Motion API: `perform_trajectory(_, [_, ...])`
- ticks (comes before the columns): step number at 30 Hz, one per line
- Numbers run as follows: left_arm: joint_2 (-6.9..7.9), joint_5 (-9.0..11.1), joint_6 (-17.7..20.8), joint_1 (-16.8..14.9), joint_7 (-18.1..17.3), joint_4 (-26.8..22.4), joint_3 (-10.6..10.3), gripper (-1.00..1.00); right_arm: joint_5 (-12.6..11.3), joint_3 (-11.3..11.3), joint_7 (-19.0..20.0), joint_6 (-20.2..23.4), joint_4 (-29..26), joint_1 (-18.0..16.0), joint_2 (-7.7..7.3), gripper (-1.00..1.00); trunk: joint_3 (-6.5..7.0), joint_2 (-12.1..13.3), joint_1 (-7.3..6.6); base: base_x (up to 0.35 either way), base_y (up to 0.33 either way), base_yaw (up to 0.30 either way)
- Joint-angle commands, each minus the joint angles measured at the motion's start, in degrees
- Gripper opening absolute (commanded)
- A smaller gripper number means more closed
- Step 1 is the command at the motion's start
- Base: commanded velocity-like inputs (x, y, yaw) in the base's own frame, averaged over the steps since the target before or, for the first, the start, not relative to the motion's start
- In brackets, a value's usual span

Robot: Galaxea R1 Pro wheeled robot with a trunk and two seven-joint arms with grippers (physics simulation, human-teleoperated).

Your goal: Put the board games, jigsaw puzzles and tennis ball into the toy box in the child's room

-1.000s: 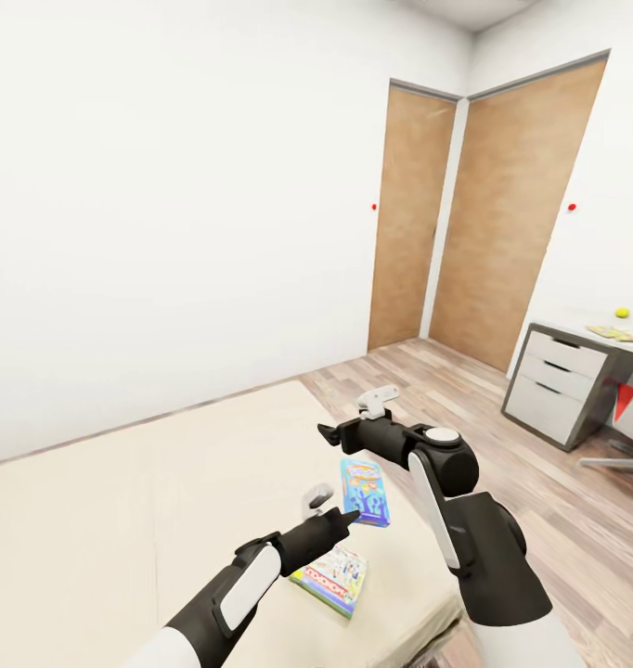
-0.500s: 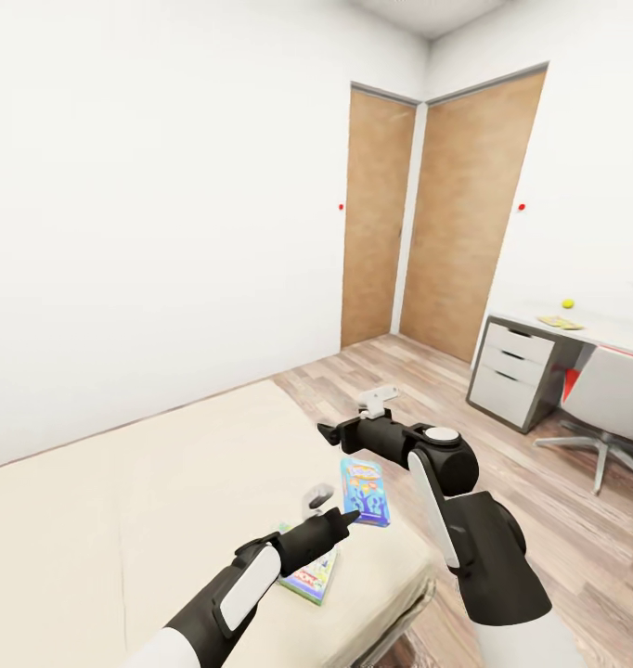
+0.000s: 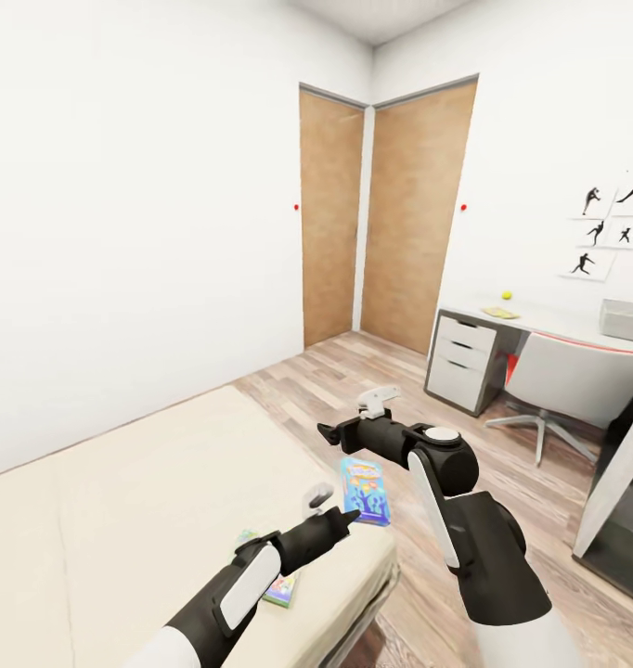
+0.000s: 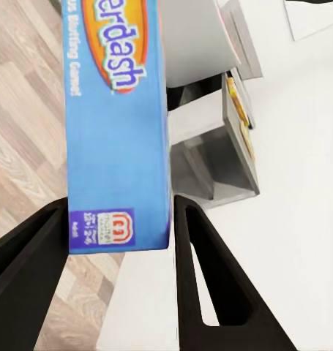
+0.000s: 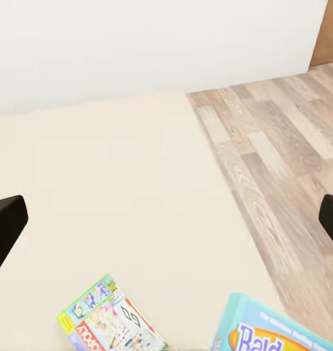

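Left gripper [image 4: 118, 219] clamped on light blue board game [image 4: 118, 110], box edge pinched between black fingers [image 4: 210, 270]. Right gripper [image 5: 166, 219] spread wide, empty.

Risk — thin edge grip; box could pivot or slip on the way to the table [image 3: 549, 320], or clip chair [image 3: 576, 380].

Both arms bent forward at mid height, right forearm above left.

Green-edged board game [image 5: 111, 322] flat on bed [image 3: 122, 501]. Tennis ball [image 3: 507, 295] on table, toy box [image 3: 627, 320] well along it.
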Motion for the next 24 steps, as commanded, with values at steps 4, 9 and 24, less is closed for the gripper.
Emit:
perform_trajectory(4, [0.02, 0.61, 0.67, -0.22, -0.03, -0.02, -0.06, -1.00, 0.19, -0.02, 0.20, 0.26, -0.04, -0.05, 0.03, 1.00, 0.66, 1.58, -0.88, 0.000, 0.000, -0.292])
perform_trajectory(9, [0.03, 0.59, 0.79, -0.26, -0.02, -0.02, -0.04, -1.00, 0.18, -0.02, 0.20, 0.26, -0.03, 0.00, 0.03, 1.00, 1.56, 3.59, -1.98, 0.000, 0.000, -0.292])
perform_trajectory(24, [0.03, 0.58, 0.94, -0.28, 0.07, -0.02, -0.03, -1.00, 0.21, -0.02, 0.20, 0.26, -0.02, 0.12, 0.09, 1.00, 4.25, 9.60, -5.28, 0.000, 0.000, -0.292])
